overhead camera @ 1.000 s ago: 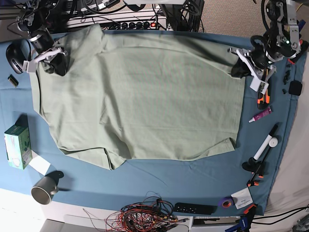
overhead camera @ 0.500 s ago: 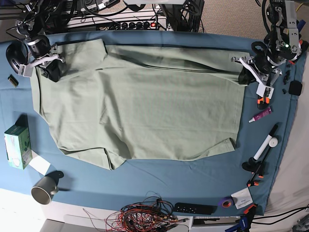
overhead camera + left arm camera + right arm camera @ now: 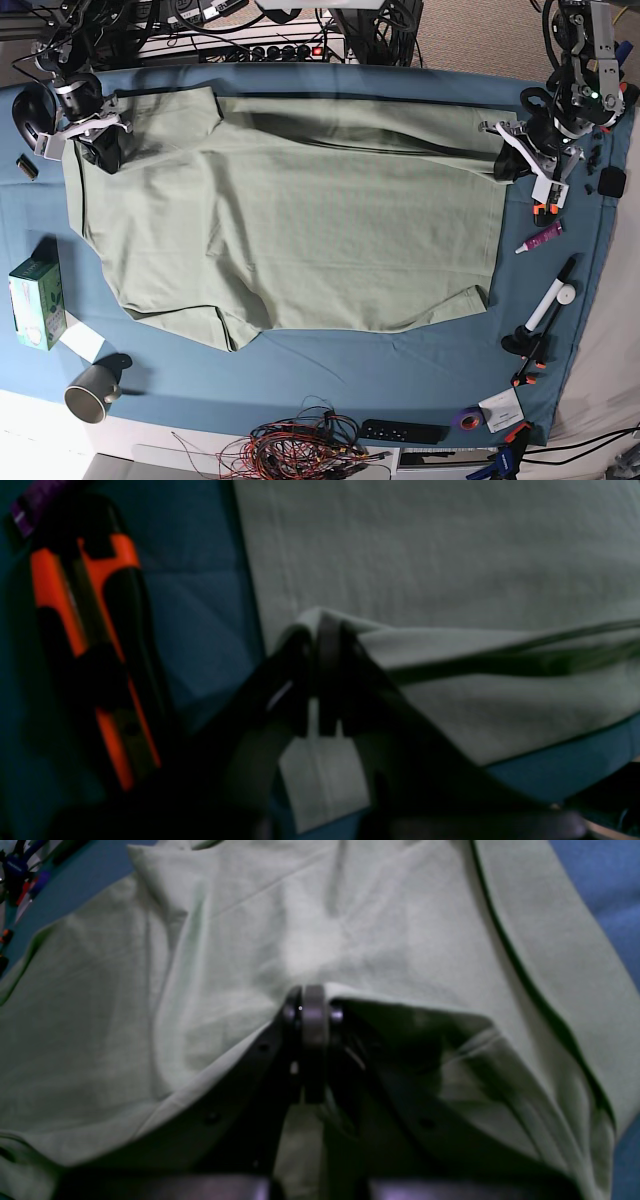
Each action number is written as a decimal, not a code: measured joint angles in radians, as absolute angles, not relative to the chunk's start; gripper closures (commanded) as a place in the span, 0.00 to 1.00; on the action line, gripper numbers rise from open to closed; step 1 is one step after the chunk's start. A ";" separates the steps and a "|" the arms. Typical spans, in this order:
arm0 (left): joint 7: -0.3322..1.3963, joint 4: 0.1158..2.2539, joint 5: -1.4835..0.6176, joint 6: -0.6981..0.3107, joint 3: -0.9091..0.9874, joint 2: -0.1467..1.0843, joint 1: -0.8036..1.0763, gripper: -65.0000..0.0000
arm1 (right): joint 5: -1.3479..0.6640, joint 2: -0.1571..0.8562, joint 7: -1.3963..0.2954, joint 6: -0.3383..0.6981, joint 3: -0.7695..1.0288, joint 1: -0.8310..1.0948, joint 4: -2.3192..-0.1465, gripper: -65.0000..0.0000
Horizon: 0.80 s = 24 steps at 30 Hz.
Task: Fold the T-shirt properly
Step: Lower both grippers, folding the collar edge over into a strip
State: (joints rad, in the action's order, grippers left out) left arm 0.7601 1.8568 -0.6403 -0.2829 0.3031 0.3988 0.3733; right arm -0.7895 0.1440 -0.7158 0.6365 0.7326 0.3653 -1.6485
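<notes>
T-shirt point(image 3: 290, 215) spread flat on blue table cloth point(image 3: 330, 375), long axis across table. Left gripper point(image 3: 507, 160) pinching hem corner, right gripper point(image 3: 100, 148) pinching shoulder fabric; far edge raised between; near edge opposite.

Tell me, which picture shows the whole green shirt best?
The base view: the T-shirt lies spread out there, edge to edge. The left wrist view shows only one corner pinched in the fingers; the right wrist view shows only bunched cloth.

The T-shirt point(image 3: 290, 210) is spread on the surface point(image 3: 400, 370). A box point(image 3: 36, 303) and a mug point(image 3: 92, 390) are placed left of the T-shirt; pens point(image 3: 545, 265) are placed right of it.
</notes>
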 measured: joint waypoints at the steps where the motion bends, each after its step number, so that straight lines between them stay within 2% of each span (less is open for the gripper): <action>1: 0.759 1.857 -0.640 -0.283 0.303 0.399 0.373 1.00 | -0.789 0.144 -0.713 0.636 0.733 0.366 -1.649 1.00; 24: 0.739 1.858 -0.621 -0.261 0.303 0.393 0.367 1.00 | -0.687 0.144 -0.658 0.640 0.733 0.321 -1.648 1.00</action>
